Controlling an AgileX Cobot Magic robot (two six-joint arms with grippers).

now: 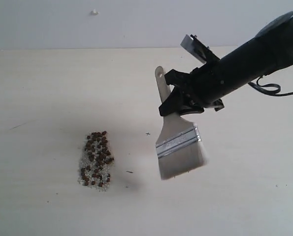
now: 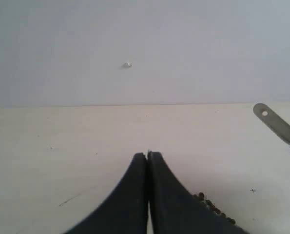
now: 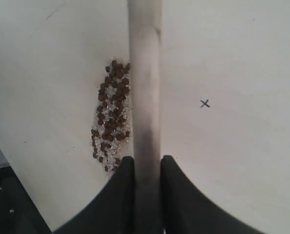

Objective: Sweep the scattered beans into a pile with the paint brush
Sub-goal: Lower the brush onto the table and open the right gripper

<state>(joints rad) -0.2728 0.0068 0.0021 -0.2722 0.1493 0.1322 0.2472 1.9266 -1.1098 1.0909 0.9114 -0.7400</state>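
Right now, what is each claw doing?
Left gripper: shut, holding nothing.
Right gripper: shut on the wide flat paint brush with pale wooden handle.

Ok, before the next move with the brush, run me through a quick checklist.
1. Right claw closed on the brush handle: ok.
2. Beans gathered in one clump: ok.
3. No strays left: cannot tell. One dark fleck lies beside the clump, too small to identify.
4. Brush apart from the beans: ok. In the exterior view it is off to their right, with a clear gap.
5. Bristles lifted off the table: cannot tell, their tips are blurred.
6. Left claw shut and empty: ok.
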